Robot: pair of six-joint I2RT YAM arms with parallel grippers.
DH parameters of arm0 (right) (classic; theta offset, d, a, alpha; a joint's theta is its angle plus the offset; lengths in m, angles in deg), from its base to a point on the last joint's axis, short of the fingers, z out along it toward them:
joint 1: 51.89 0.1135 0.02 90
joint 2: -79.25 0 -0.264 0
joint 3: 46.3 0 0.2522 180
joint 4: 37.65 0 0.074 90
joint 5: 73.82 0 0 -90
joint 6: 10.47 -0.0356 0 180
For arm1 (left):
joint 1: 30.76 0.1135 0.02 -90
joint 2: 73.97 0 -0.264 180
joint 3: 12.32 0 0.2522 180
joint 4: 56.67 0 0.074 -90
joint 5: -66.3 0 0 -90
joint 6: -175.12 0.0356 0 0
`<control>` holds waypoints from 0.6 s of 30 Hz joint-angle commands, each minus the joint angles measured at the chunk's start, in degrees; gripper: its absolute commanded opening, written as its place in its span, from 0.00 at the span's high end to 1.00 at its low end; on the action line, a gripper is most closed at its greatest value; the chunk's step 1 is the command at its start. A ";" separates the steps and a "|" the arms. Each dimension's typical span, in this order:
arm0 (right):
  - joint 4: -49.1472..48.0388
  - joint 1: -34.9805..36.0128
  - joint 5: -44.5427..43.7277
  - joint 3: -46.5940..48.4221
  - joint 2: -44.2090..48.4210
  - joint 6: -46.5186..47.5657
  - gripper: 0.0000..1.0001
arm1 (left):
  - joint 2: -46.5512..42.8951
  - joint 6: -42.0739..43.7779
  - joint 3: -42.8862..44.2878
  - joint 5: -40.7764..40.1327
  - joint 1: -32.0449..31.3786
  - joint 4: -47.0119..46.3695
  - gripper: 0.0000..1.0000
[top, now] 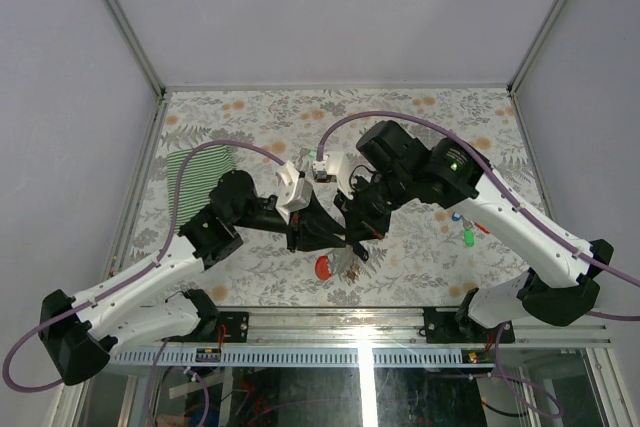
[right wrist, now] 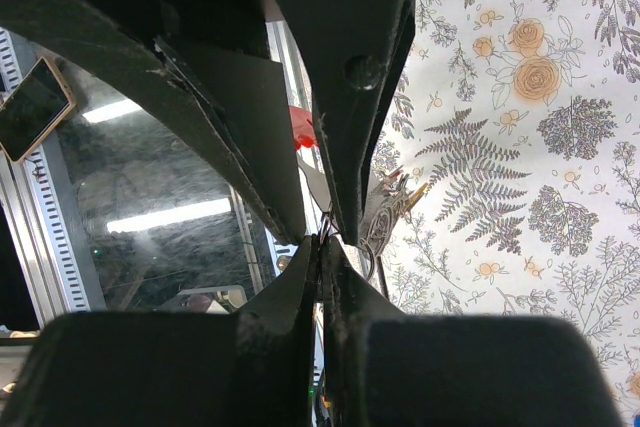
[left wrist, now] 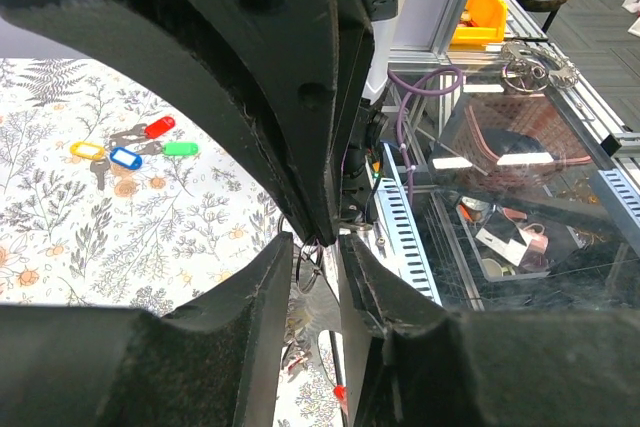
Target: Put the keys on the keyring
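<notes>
Keyring (top: 323, 267) partly hidden beneath left hand (top: 327, 238); grip unclear.

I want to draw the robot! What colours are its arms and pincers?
The left arm and right arm have white shells with black joints. The left pincer and right pincer are black. A purple cable loops along each arm, with a green light on the right one.

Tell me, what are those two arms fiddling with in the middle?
They are working on a keyring over the floral table. The right gripper is pinched shut on its thin metal loop, with the red tag below. The left gripper sits at the same spot, jaws slightly apart. The coloured keys lie loose on the table.
</notes>
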 commanded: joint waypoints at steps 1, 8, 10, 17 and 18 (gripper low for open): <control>-0.26 0.07 -0.04 1.54 2.03 0.55 1.00 | -1.49 1.36 2.57 -0.64 -0.39 0.36 0.75; -0.39 0.07 -0.06 1.30 2.19 0.67 1.00 | -2.27 1.41 2.83 -0.32 -0.37 0.36 0.75; -0.42 0.08 -0.03 1.41 2.19 0.59 1.00 | -2.14 1.52 2.87 -0.37 -0.37 0.61 0.76; -0.42 0.09 0.02 1.52 2.45 0.57 1.00 | -1.85 2.36 2.88 -0.54 -0.37 2.10 0.81; -0.42 0.11 -0.04 1.49 2.46 0.61 1.00 | -1.86 2.52 2.98 -0.64 -0.39 2.42 0.82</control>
